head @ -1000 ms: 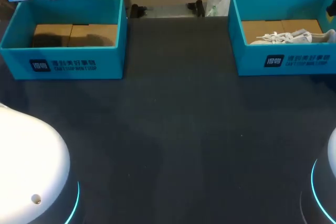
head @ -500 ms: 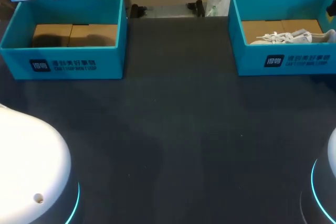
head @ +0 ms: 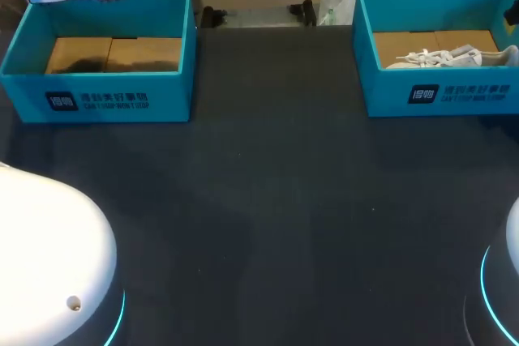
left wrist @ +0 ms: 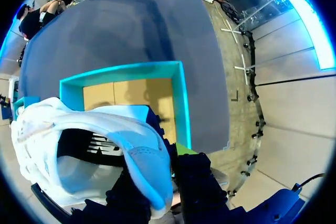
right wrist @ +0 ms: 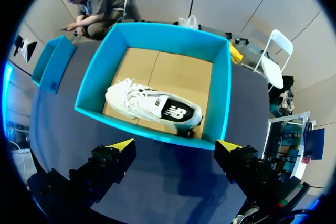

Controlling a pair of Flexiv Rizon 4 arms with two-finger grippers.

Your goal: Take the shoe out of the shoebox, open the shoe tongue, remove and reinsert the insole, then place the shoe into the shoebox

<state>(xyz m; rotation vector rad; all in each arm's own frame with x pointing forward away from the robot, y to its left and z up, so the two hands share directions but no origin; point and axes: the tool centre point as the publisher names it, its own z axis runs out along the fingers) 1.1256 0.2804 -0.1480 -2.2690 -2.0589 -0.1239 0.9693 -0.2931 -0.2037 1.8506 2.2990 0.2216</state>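
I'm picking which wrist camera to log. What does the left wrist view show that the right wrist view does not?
Only the left wrist view shows the left hand gripping a white shoe above the left box, and that box's bare cardboard floor.

Only the right wrist view shows the right hand, open, facing the right box, where a second shoe lies.

Both show the dark table. The right wrist view also seems to catch the left box, but only from outside, off to one side.
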